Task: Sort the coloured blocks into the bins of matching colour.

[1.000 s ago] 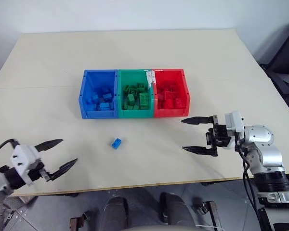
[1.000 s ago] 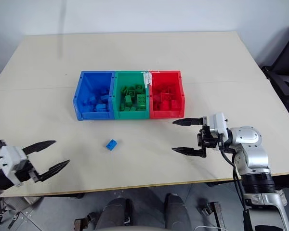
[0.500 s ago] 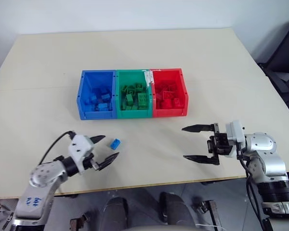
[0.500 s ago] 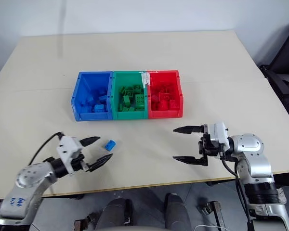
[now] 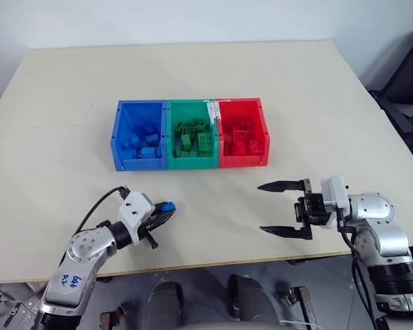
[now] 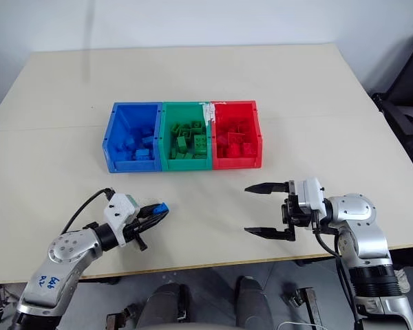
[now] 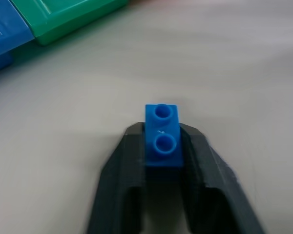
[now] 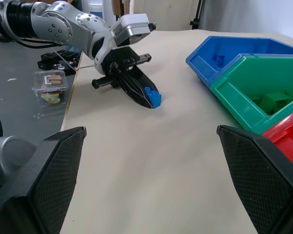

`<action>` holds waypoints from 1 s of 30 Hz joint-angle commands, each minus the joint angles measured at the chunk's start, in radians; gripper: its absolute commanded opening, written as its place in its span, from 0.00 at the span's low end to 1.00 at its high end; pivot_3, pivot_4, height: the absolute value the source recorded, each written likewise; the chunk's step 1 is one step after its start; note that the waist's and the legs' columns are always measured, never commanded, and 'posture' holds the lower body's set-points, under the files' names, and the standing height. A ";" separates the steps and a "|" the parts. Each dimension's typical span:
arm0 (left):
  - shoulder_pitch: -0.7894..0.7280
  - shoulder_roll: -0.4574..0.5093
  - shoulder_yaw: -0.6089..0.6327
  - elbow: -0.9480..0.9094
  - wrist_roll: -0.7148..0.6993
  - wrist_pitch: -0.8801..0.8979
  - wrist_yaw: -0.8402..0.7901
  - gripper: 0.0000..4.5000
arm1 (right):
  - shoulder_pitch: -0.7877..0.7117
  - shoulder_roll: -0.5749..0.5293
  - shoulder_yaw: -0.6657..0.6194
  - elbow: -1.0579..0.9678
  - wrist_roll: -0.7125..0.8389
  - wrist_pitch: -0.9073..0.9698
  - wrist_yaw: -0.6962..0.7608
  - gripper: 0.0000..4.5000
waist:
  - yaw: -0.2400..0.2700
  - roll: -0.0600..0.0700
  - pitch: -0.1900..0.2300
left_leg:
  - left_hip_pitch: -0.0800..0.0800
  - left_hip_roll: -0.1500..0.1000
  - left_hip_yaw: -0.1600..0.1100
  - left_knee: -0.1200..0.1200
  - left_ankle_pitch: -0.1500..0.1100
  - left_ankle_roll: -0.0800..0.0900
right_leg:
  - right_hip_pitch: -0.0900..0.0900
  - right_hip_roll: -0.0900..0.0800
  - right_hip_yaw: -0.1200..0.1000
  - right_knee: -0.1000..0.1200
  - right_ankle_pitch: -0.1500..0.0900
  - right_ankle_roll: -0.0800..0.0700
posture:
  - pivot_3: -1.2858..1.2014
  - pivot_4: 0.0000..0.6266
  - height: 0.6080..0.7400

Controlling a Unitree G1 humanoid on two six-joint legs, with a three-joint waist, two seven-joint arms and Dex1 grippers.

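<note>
The left claw [image 5: 164, 210] is pinching the blue block [image 7: 162, 135] shut on the surface [image 5: 261, 69]; the right claw [image 5: 283, 208] is hanging wide open, empty. Lifting straight up before swinging far toward the blue bin [image 5: 122, 130] is looking wisest; only the fingertips are gripping.

glossy studded plastic blue block [image 7: 163, 139], smooth plastic bins [image 5: 190, 162], matt beige table [image 5: 213, 75]

On a pale table [image 6: 275, 89], the left gripper [image 6: 158, 211] clamps a small blue block [image 6: 161, 207] near the front edge. Behind it stand three joined bins, blue [image 6: 117, 124], green [image 6: 166, 130] and red [image 6: 256, 124], each holding matching bricks. The right gripper [image 6: 263, 210] hangs wide apart, grasping nothing.
</note>
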 commanded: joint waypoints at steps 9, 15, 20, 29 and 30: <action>-0.196 -0.054 0.205 0.116 -0.117 -0.111 0.045 0.11 | -0.083 0.103 -0.090 -0.024 0.048 0.020 -0.245 1.00 | 0.004 0.000 0.000 | 0.000 0.000 -0.001 0.001 0.001 0.000 | 0.000 0.000 -0.001 0.002 0.000 0.000 | 0.52 0.24 1.00; -0.458 -0.005 0.186 0.268 -0.059 -0.035 0.088 0.11 | -0.057 0.134 -0.086 -0.053 0.013 0.001 -0.320 1.00 | 0.004 0.000 0.000 | -0.001 -0.001 -0.001 0.001 0.001 -0.001 | 0.000 0.000 -0.001 0.002 0.001 0.001 | 0.52 0.24 1.00; -0.643 0.023 0.149 0.449 -0.034 0.005 0.063 0.34 | -0.036 0.135 -0.086 -0.077 0.006 -0.009 -0.343 1.00 | 0.002 0.000 0.000 | -0.002 -0.001 0.000 0.000 0.001 0.000 | 0.000 0.001 -0.001 0.002 0.001 0.001 | 0.52 0.24 1.00; -0.646 0.070 0.156 0.465 -0.046 -0.062 -0.037 0.95 | -0.004 0.114 -0.094 -0.115 0.013 -0.009 -0.346 1.00 | 0.000 0.000 0.000 | -0.002 0.000 0.001 -0.001 0.000 0.000 | 0.000 0.001 -0.001 0.001 0.001 0.001 | 0.52 0.24 1.00; -0.618 0.084 0.163 0.445 -0.054 -0.060 -0.057 0.98 | -0.002 0.111 -0.095 -0.113 0.014 -0.009 -0.342 1.00 | -0.001 0.000 0.000 | -0.002 0.000 0.002 -0.001 0.000 0.000 | 0.000 0.001 0.000 0.000 0.001 0.001 | 0.52 0.24 1.00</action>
